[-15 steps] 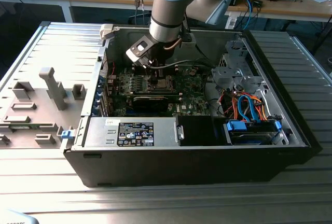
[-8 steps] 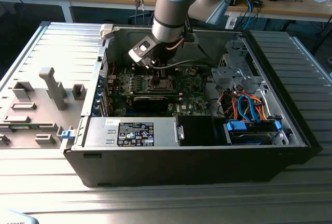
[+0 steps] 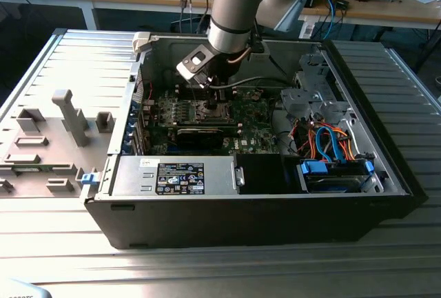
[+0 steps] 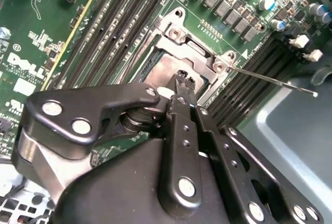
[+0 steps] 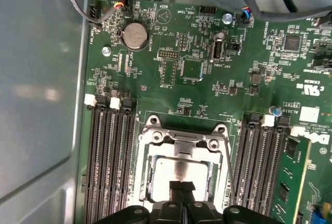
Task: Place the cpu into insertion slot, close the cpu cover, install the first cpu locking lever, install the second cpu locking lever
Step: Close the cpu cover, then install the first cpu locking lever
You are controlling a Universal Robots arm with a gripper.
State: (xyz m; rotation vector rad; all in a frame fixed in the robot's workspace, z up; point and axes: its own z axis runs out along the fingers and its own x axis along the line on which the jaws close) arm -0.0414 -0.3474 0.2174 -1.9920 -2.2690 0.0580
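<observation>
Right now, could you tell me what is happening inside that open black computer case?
A robot arm's black gripper reaches into the open black computer case. Its fingertips are pinched together over the small flat square chip with a pale silvery top, which lies in the socket on the green motherboard. A thin metal lever juts out sideways from the socket's corner. I cannot tell whether the silvery metal frame plate is clamped down.

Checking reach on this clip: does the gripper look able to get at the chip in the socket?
Probably yes: the gripper hangs just over the chip, nothing lies between them, and the case is open.
</observation>
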